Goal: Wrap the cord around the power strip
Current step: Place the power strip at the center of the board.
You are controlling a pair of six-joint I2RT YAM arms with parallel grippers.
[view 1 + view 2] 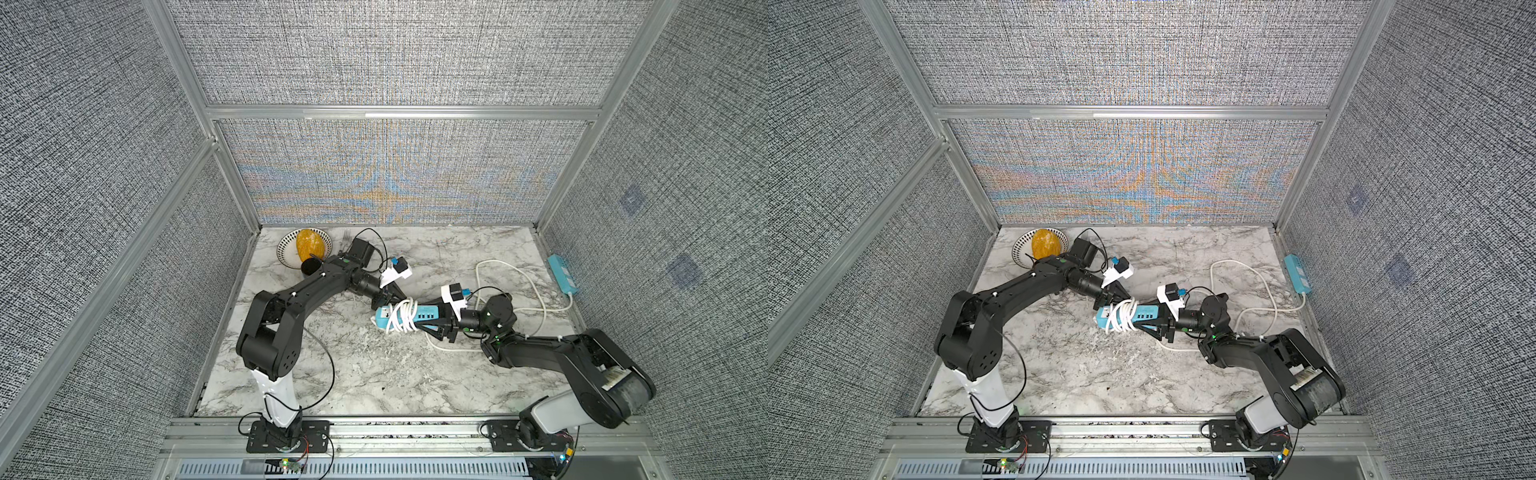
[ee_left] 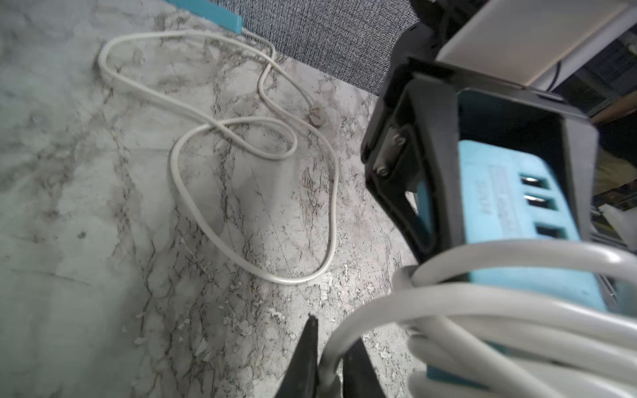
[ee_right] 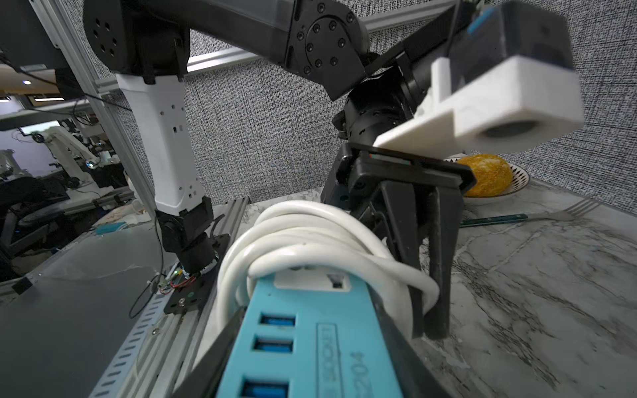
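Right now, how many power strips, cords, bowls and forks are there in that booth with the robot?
Power strips: 2, the held strip and the wall-side strip
Cords: 2, the wrapped cord and the loose cord
Bowls: 1, the patterned bowl
Forks: 1, the fork
Total: 6

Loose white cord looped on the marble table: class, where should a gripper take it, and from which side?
Probably pinch the loose white cord on its single-strand loop, from above, jaws across the strand. It lies flat on the marble table with bare surface either side; avoid the crossings.
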